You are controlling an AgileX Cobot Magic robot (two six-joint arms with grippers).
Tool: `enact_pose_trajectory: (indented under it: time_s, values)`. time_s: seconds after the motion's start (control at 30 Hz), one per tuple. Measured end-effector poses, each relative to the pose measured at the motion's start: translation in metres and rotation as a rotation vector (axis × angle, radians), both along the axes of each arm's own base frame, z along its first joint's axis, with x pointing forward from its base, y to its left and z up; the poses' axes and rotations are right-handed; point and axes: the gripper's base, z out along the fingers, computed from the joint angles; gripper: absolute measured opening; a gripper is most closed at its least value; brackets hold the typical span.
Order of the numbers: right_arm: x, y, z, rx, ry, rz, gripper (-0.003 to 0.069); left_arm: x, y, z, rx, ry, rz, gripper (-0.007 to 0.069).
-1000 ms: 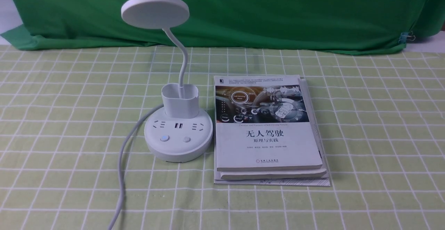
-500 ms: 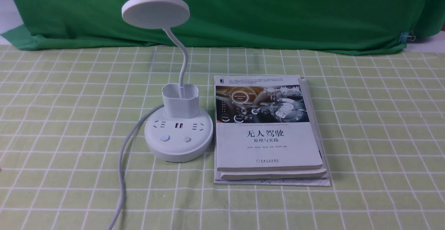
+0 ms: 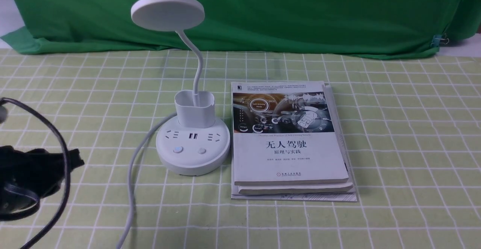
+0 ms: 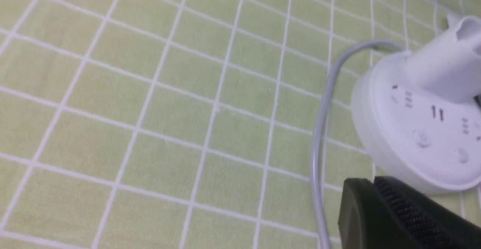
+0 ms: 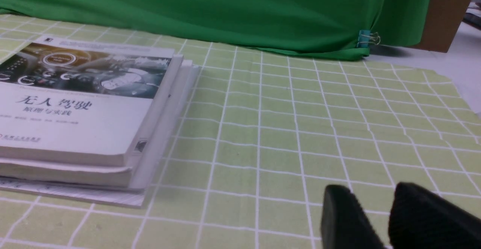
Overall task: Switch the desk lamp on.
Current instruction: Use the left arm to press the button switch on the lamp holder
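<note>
1. The surface (image 3: 406, 147) was covered with pale green cloth crossed by a grid of white lines.
2. The white plastic desk lamp (image 3: 192, 155) stood directly on it on its round base, left of the books.
3. Its pale white cord (image 3: 130, 189) curved across the cloth.
4. Just beside the lamp lay a stack of white-edged paperback books (image 3: 289, 158), the top one with a dark dashboard picture on its cover.

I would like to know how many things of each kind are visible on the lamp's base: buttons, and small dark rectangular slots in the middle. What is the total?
Buttons: 2
Dark rectangular slots: 2
Total: 4
</note>
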Motion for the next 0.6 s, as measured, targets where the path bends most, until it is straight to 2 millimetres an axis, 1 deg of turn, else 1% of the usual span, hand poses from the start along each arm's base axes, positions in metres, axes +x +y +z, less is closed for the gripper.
enact_pose_trajectory:
  time_s: [0.03,0.13,0.17,0.2,0.23,0.27,0.33,0.37,0.43,0.5,0.6]
  values:
    - [0.000,0.000,0.000,0.000,0.000,0.000,0.0245,0.003,-0.002,0.000,0.000,0.030,-0.025,0.0019]
    - [0.000,0.000,0.000,0.000,0.000,0.000,0.0245,0.021,-0.008,-0.006,0.006,0.191,-0.143,0.0019]
    - [0.000,0.000,0.000,0.000,0.000,0.000,0.0245,0.024,-0.008,-0.004,0.007,0.193,-0.149,0.0019]
    - [0.000,0.000,0.000,0.000,0.000,0.000,0.0245,0.034,-0.012,-0.005,0.007,0.245,-0.197,0.0019]
    - [0.000,0.000,0.000,0.000,0.000,0.000,0.0245,0.036,-0.012,-0.007,0.008,0.257,-0.204,0.0019]
    - [0.000,0.000,0.000,0.000,0.000,0.000,0.0245,0.047,-0.020,-0.005,0.012,0.279,-0.251,0.0019]
    - [0.000,0.000,0.000,0.000,0.000,0.000,0.0245,0.055,-0.029,-0.005,0.028,0.291,-0.297,0.0019]
    - [0.000,0.000,0.000,0.000,0.000,0.000,0.0245,0.060,-0.040,-0.007,0.052,0.301,-0.348,0.0019]
    - [0.000,0.000,0.000,0.000,0.000,0.000,0.0245,0.065,-0.051,-0.005,0.081,0.300,-0.390,0.0019]
    - [0.000,0.000,0.000,0.000,0.000,0.000,0.0245,0.074,-0.077,-0.007,0.153,0.327,-0.463,0.0019]
    - [0.000,0.000,0.000,0.000,0.000,0.000,0.0245,0.085,-0.103,-0.009,0.239,0.358,-0.529,0.0019]
